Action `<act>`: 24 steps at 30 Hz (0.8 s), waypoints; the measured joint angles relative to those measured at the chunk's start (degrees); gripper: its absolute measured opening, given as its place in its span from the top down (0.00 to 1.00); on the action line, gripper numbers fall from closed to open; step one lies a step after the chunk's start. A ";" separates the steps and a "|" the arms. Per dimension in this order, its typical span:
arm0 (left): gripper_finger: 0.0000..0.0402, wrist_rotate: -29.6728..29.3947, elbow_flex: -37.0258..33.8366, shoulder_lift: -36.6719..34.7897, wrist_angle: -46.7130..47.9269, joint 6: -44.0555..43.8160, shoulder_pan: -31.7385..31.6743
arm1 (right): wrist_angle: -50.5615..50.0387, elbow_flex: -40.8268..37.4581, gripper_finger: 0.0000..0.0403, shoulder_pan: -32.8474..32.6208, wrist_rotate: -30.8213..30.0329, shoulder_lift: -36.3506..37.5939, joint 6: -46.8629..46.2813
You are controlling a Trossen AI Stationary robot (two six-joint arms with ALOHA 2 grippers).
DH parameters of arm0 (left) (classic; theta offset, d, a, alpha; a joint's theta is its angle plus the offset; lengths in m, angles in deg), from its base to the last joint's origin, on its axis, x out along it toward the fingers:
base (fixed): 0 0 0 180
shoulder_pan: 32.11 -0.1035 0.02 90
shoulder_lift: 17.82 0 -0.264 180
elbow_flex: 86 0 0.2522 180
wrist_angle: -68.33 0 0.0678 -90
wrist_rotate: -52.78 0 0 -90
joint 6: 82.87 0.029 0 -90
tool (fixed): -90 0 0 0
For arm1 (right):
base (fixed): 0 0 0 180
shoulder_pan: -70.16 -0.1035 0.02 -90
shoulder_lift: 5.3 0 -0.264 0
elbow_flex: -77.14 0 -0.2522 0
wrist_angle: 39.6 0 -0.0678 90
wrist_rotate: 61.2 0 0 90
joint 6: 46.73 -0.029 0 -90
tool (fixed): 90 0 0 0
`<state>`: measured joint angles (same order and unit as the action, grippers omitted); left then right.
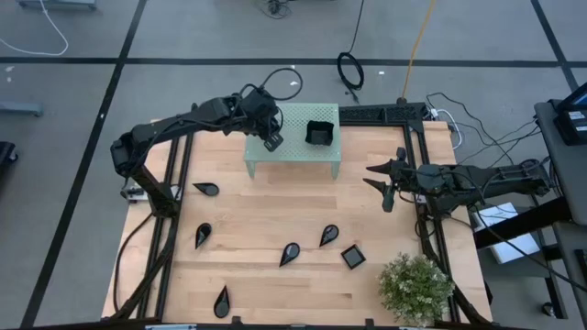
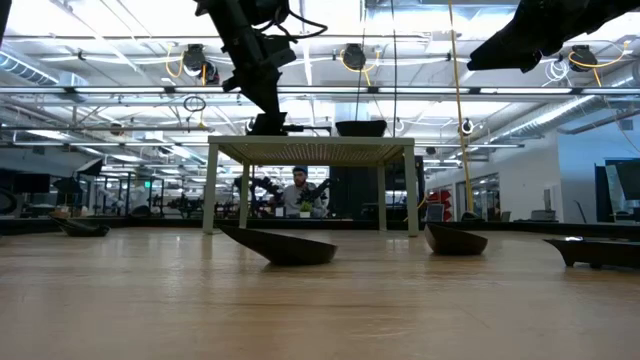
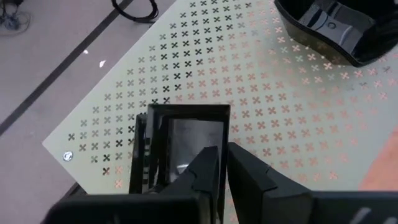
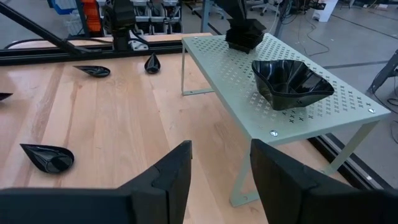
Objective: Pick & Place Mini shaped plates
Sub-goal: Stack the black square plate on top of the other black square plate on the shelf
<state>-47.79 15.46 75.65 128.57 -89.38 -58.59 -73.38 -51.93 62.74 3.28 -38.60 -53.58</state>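
Presently left gripper (image 3: pixel 221 163) jaws clamped square plate (image 3: pixel 186 140) near stand (image 3: pixel 124 106) edge; early release risked fall. Right gripper (image 4: pixel 221 168) jaws open, empty.

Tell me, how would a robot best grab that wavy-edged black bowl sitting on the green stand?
Probably from above, pinching the rim. The wavy-edged bowl sits upright and open on the perforated stand, so one finger could slip inside and one outside its raised wall. Its sides flare outward, so a side squeeze might slip.
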 joint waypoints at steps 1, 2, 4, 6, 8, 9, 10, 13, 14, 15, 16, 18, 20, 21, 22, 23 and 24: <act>0.90 -0.06 0.00 0.00 -0.02 0.61 0.21 | 0.00 0.00 0.63 0.00 0.00 0.00 0.02; 0.91 -0.25 0.00 0.00 -0.06 1.09 0.44 | 0.00 0.00 0.63 0.00 0.00 0.00 0.02; 0.92 -1.22 0.00 0.00 -0.05 1.66 0.94 | 0.00 0.00 0.63 0.00 0.00 0.00 0.24; 0.94 -2.52 0.00 0.00 -0.04 1.88 1.27 | 0.00 0.00 0.63 0.00 0.00 0.00 0.43; 0.95 -3.19 0.00 0.00 -0.04 2.22 1.43 | 0.00 0.00 0.63 0.00 0.00 0.00 0.43; 0.96 -3.34 0.00 0.00 -0.04 2.61 1.43 | 0.00 0.00 0.63 0.00 0.00 0.00 0.43; 0.96 -3.52 0.00 0.00 -0.02 3.01 1.43 | 0.00 0.00 0.63 0.00 0.00 0.00 0.45; 0.97 -4.59 0.00 0.00 -0.02 3.14 1.45 | 0.00 0.00 0.63 0.00 0.00 0.00 0.45; 0.97 -5.26 0.00 0.00 0.00 3.05 1.49 | 0.00 0.00 0.63 0.00 0.01 0.00 0.46; 0.97 -5.65 0.00 0.00 0.02 3.07 1.49 | 0.00 0.00 0.63 0.00 0.00 0.00 0.47; 0.96 -5.81 0.00 0.00 0.02 3.07 1.47 | 0.00 0.00 0.63 0.00 0.00 0.00 0.45; 0.95 -5.48 0.00 0.00 0.02 3.11 1.43 | 0.00 0.00 0.63 0.00 0.00 0.00 0.45; 0.93 -3.63 0.00 0.00 -0.01 3.60 1.57 | 0.00 0.00 0.63 0.00 0.02 0.00 0.45; 0.93 -2.61 0.00 0.00 -0.01 4.25 1.73 | 0.00 0.00 0.63 0.00 0.01 0.00 0.45; 0.92 -1.57 0.00 0.00 -0.02 5.31 1.90 | -0.01 0.00 0.63 0.00 0.02 0.00 0.45; 0.92 -0.96 0.00 0.00 -0.02 6.55 2.14 | 0.00 0.00 0.63 0.00 0.02 0.00 0.45; 0.92 -0.52 0.00 0.00 -0.02 7.94 2.31 | 0.00 0.00 0.63 0.00 0.02 0.00 0.45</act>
<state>-48.31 15.46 75.65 128.55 -81.44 -56.28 -73.38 -51.93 62.74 3.30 -38.60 -53.12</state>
